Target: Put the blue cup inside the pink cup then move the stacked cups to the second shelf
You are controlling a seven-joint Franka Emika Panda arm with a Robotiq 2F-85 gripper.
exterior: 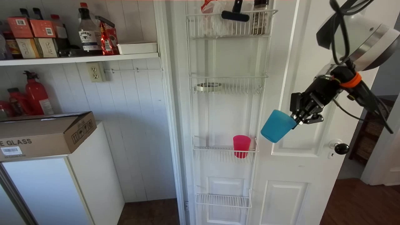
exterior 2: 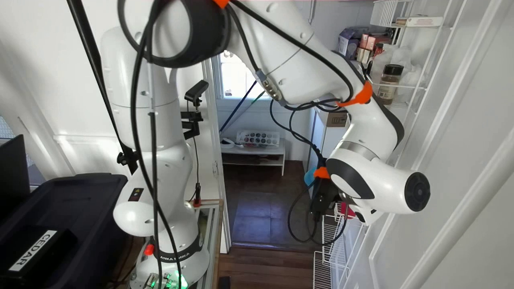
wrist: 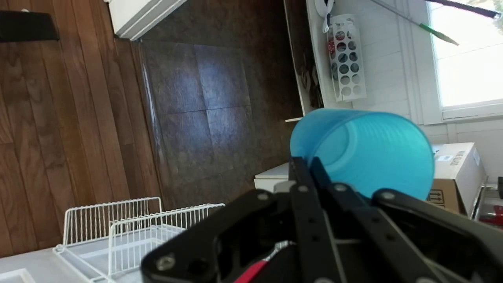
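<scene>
The blue cup [exterior: 278, 126] hangs tilted in the air, right of and above the pink cup. My gripper [exterior: 295, 121] is shut on its rim; in the wrist view the fingertips [wrist: 308, 162] pinch the wall of the blue cup [wrist: 377, 151], one finger inside. Its mouth faces the gripper and its base points down and away. The pink cup [exterior: 241, 143] stands upright on a lower wire tier, mouth up; a sliver of it [wrist: 251, 272] shows between gripper parts. The second shelf [exterior: 239, 84], a white wire tier, is above the pink cup. It holds a round white item at its left.
The top tier [exterior: 200, 29] in an exterior view holds a plastic bag and a spice jar. A lowest tier [exterior: 223, 200] is below the pink cup. The door [exterior: 290, 168] is behind the rack, with a black knob [exterior: 341, 149]. Cables [exterior 2: 299, 237] hang by the wrist.
</scene>
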